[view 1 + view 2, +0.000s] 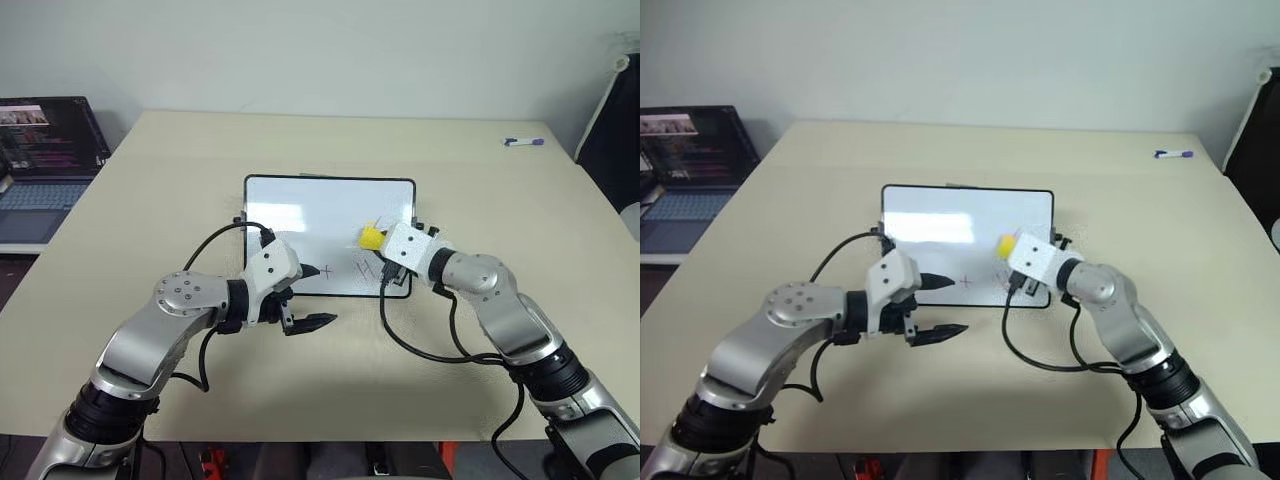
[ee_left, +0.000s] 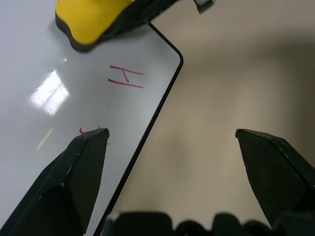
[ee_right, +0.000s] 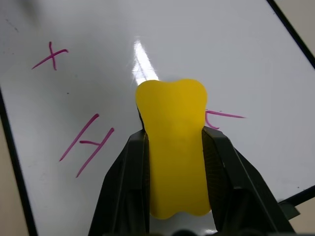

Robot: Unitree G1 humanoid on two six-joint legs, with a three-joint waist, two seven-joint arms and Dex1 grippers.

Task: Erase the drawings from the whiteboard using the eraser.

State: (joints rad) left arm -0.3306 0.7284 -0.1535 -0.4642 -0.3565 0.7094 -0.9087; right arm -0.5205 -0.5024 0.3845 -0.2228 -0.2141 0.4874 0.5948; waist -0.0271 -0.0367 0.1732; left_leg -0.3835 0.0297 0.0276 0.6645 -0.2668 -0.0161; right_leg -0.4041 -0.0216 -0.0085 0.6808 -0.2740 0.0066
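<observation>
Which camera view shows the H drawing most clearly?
The right wrist view: the H drawing is large and whole on the whiteboard. The left wrist view shows it smaller, and the eye views show only a faint mark.

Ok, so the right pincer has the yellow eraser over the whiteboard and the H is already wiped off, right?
Not quite. The right pincer does hold the eraser over the whiteboard, but the H is still there, unerased, as the right wrist view shows.
</observation>
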